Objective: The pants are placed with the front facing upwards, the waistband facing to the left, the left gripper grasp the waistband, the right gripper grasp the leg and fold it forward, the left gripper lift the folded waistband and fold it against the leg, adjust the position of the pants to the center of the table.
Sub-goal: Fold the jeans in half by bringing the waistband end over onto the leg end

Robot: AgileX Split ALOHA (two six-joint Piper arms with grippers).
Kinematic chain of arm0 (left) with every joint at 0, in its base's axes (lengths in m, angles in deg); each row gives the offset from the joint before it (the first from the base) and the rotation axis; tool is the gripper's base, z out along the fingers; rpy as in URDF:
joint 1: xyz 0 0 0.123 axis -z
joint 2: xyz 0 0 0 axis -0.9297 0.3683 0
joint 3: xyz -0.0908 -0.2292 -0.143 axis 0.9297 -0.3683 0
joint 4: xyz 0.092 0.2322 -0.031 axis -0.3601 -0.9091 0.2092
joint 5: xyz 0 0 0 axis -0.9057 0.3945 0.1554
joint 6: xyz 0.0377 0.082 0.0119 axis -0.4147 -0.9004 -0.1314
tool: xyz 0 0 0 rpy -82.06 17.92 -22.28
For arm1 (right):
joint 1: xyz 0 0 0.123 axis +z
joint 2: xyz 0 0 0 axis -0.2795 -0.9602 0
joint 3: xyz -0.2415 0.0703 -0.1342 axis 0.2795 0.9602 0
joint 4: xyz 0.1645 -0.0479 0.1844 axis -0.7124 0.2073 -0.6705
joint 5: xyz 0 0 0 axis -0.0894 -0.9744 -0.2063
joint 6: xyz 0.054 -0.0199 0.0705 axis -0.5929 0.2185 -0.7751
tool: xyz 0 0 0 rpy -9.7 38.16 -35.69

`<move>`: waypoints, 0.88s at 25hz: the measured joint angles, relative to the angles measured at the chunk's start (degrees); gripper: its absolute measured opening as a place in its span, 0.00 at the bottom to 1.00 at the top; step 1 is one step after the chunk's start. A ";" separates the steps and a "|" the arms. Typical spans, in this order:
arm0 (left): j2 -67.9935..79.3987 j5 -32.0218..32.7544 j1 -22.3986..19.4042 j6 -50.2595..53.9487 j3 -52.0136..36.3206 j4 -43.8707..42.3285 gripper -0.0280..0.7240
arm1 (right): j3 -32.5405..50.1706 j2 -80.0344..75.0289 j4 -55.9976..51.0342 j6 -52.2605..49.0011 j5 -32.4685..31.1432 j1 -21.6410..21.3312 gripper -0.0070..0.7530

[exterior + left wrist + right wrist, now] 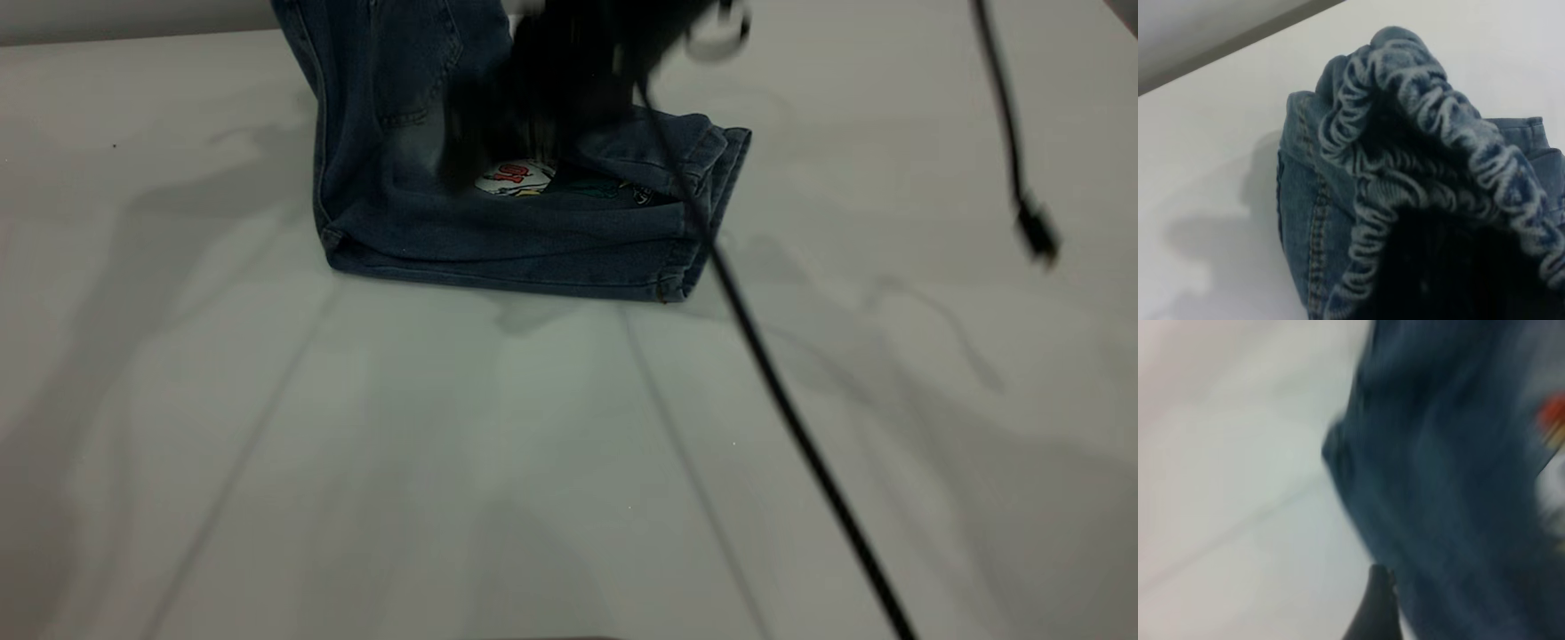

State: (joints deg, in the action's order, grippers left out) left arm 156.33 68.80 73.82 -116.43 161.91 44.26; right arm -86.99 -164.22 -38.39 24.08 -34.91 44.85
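Note:
The blue denim pants (533, 231) lie folded at the far middle of the white table (444, 462). Their left part rises off the table and leaves the exterior view at the top edge. In the left wrist view the ruched waistband (1425, 100) bunches up close, and my left gripper (1451, 267) is a dark mass shut on it. My right gripper (556, 89) is a blurred black shape with a silver ring over the middle of the pants. In the right wrist view, denim (1451, 487) fills the right half of the frame beside a black part of that gripper (1373, 613).
A white patch with red print (514, 175) shows inside the fold. A black cable (782, 400) runs across the table from the right gripper toward the near right. A second cable with a plug (1036, 231) hangs at the right.

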 joint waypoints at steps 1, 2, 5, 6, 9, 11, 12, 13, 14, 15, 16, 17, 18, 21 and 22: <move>0.00 0.00 0.19 0.00 0.00 0.00 0.10 | 0.00 1.26 1.05 -0.05 0.00 -0.37 0.77; 0.00 0.13 0.33 0.00 0.00 0.00 0.10 | 0.00 2.25 1.82 -0.05 -0.01 -0.79 0.77; 0.00 0.34 1.25 0.00 0.00 -0.12 0.10 | 0.00 2.54 5.15 -0.76 -0.39 -2.28 0.77; 0.00 0.57 1.54 0.00 0.00 -0.12 0.10 | 0.00 2.08 6.72 -1.51 -0.47 -2.83 0.77; 0.00 1.62 2.73 0.00 0.00 -0.26 0.10 | 0.00 0.31 11.22 -4.34 -0.27 -4.81 0.77; 0.00 2.11 3.77 0.00 0.00 -0.44 0.10 | 0.00 -1.23 14.10 -6.91 -0.28 -5.83 0.77; 0.00 2.42 4.32 0.00 0.00 -0.44 0.10 | 0.00 -1.92 15.05 -7.88 -0.28 -6.18 0.77; 0.00 2.63 4.79 0.00 0.00 -0.46 0.10 | 0.00 -2.66 15.96 -8.87 -0.28 -6.42 0.77; 0.00 2.77 5.32 0.00 0.00 -0.46 0.10 | 0.00 -3.40 16.62 -9.67 -0.28 -6.51 0.77; 0.00 2.91 5.86 0.00 0.00 -0.51 0.10 | 0.00 -4.13 16.91 -10.09 -0.28 -6.62 0.77; 0.00 2.97 6.43 0.00 0.00 -0.51 0.10 | 0.00 -4.72 17.14 -10.42 -0.28 -6.62 0.77; 0.00 3.11 6.92 0.00 0.00 -0.51 0.10 | 0.00 -5.35 17.33 -10.65 -0.28 -6.62 0.77; 0.00 3.16 7.53 0.00 0.00 -0.53 0.10 | 0.00 -5.96 17.39 -10.75 -0.28 -6.62 0.77; 0.00 3.28 9.18 0.00 0.00 -0.53 0.10 | 0.00 -7.11 17.45 -10.96 -0.21 -6.62 0.77; 0.00 3.28 9.74 -0.06 0.00 -0.53 0.10 | 0.00 -7.24 17.45 -11.01 -0.15 -6.62 0.77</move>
State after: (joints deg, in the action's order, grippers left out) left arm 156.33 72.08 83.56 -116.49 161.91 43.73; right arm -86.99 -171.45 -20.93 13.08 -35.06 38.23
